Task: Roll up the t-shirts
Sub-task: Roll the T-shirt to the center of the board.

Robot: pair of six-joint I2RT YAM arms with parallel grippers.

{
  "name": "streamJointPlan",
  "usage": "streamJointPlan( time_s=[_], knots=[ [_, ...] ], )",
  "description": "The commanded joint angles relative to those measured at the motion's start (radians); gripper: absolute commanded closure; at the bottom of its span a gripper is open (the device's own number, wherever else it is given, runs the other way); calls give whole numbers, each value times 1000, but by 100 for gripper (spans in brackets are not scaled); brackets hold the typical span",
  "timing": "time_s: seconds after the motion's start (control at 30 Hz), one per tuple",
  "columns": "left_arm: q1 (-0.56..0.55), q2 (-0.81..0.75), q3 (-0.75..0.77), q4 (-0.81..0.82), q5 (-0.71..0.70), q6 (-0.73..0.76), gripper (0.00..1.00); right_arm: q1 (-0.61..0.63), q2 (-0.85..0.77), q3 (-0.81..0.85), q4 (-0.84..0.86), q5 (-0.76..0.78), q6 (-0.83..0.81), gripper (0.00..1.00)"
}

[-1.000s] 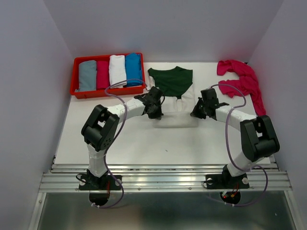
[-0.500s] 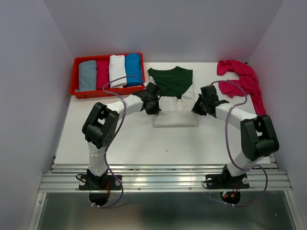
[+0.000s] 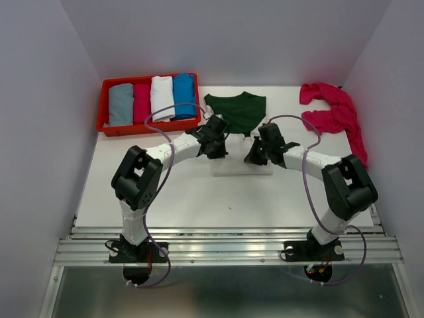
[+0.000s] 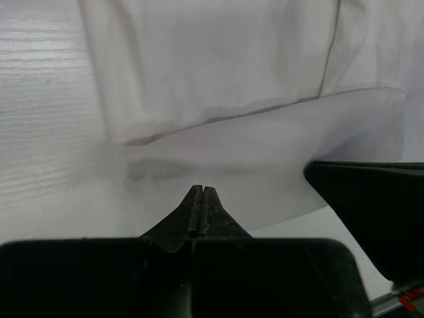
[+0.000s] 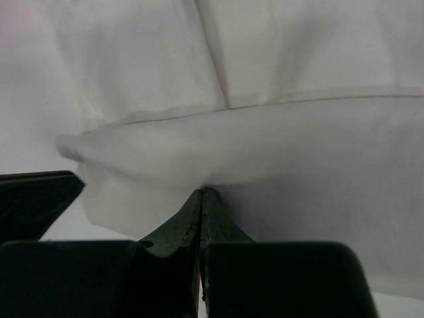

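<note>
Grey walls (image 3: pixel 40 99) box in a white table (image 3: pixel 199 199), seen from above with both arms reaching to its middle. At the far left a red tray (image 3: pixel 132 129) holds four rolled shirts (image 3: pixel 152 98) side by side. The tee (image 3: pixel 237 112) lies flat at centre, green top toward the far wall and white body toward the arms, while the pink tees (image 3: pixel 328 121) sit in a heap at the far right, well apart and not yet rolled. The left gripper (image 3: pixel 218 147) is at the left of the tee's near edge and the right gripper (image 3: pixel 255 156) at its right, the two close together. From the left wrist, the left gripper (image 4: pixel 201 199) has its jaws pressed together with seemingly nothing pinched at the tip; bare table (image 4: pixel 46 99) shows to the left, and a dark wedge at the right is probably the other claw. From the right wrist, the right gripper (image 5: pixel 201 195) is likewise closed tight, its tip meeting a raised fold of the tee (image 5: pixel 265 66), but it appears empty. I judge the roll has barely begun. The main risk is slip: such thin cloth could slide out of one pinch, leaving a skewed, cone-shaped roll. If each claw picks up only the top layer, the roll would come out loose. With the claws so near, drifting inward could knock them together.
</note>
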Motion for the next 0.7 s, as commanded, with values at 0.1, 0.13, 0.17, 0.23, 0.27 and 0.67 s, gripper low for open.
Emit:
streamJointPlan(
  time_s=[0.1,0.13,0.17,0.23,0.27,0.67],
  knots=[
    [5,-29,-90,59,-63,-11,100,-3,146,14,28,9,-8,99],
    [5,-49,-114,87,-50,-8,100,-3,149,21,16,4,-9,99],
    [5,-102,-138,137,-33,-7,100,-3,128,26,10,0,-12,99],
    [5,-180,-193,173,-31,-5,100,-3,59,29,-9,30,-20,99],
    [5,-201,-206,193,-33,-1,100,-3,34,44,-26,53,-20,99],
    [-47,-388,-376,243,-212,-59,94,-138,-267,-67,-119,106,-43,93]
  ],
)
